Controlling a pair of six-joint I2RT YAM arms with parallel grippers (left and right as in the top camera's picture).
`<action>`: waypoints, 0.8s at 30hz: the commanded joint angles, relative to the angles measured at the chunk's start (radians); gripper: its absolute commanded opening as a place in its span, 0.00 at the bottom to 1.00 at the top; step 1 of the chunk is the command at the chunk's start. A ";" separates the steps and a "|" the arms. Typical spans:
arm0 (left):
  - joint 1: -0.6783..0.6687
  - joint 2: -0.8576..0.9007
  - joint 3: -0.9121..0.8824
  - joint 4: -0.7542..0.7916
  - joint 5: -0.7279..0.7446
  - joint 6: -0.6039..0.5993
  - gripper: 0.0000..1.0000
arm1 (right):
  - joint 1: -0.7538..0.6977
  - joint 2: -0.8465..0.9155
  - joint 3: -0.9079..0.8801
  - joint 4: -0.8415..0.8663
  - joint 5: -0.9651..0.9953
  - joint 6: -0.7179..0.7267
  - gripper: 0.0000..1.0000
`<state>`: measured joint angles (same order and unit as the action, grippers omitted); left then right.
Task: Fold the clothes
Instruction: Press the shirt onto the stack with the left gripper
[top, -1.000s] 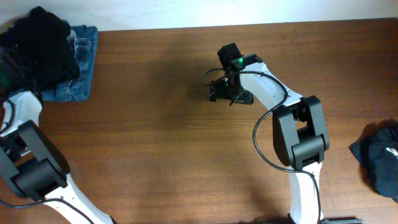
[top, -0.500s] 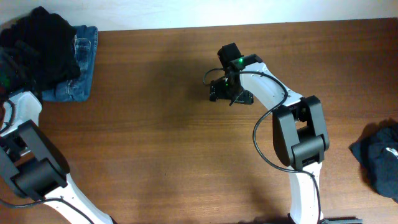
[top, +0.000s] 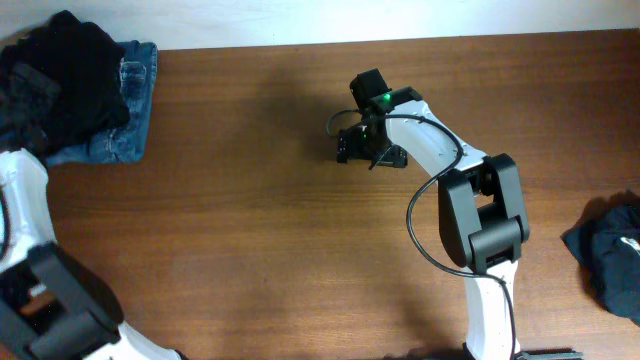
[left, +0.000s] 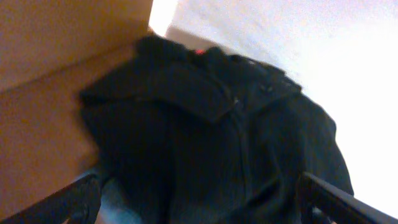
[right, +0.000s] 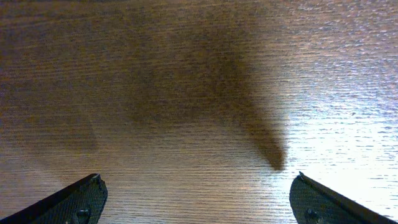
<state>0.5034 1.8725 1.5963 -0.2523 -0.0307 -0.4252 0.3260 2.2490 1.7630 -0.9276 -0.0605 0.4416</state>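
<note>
A black top (top: 70, 70) lies bunched on folded blue jeans (top: 125, 115) at the table's far left corner. My left gripper (top: 28, 88) hovers at the pile's left side. In the left wrist view the black top (left: 211, 124) fills the middle of the frame. The left gripper (left: 199, 183) is open there, its fingers wide apart at the bottom corners, with cloth below them and nothing clamped. A strip of blue jeans (left: 118, 205) shows under the black fabric. My right gripper (top: 368, 150) hangs open over bare wood in the middle back, and the right gripper (right: 198, 180) holds nothing.
Another heap of dark clothes (top: 610, 255) lies at the table's right edge. The wooden table (top: 250, 230) spreads between the two piles. A light wall (left: 298, 37) stands just behind the left pile. The right arm's body (top: 480, 210) stands at centre right.
My left gripper has opened over the black pile and the left arm has shifted at the left edge. The right arm has not moved.
</note>
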 joint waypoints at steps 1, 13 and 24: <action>0.003 -0.070 0.001 -0.091 -0.155 -0.016 0.99 | 0.002 -0.002 -0.009 0.000 0.009 0.001 0.98; -0.013 -0.164 0.001 -0.206 -0.139 -0.005 0.89 | 0.002 -0.002 -0.009 0.000 0.009 0.001 0.99; -0.090 -0.038 0.001 0.319 -0.112 -0.004 0.04 | 0.002 -0.002 -0.009 0.001 0.009 0.001 0.99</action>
<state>0.4294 1.7519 1.5955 -0.0353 -0.1497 -0.4351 0.3260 2.2490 1.7630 -0.9276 -0.0601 0.4416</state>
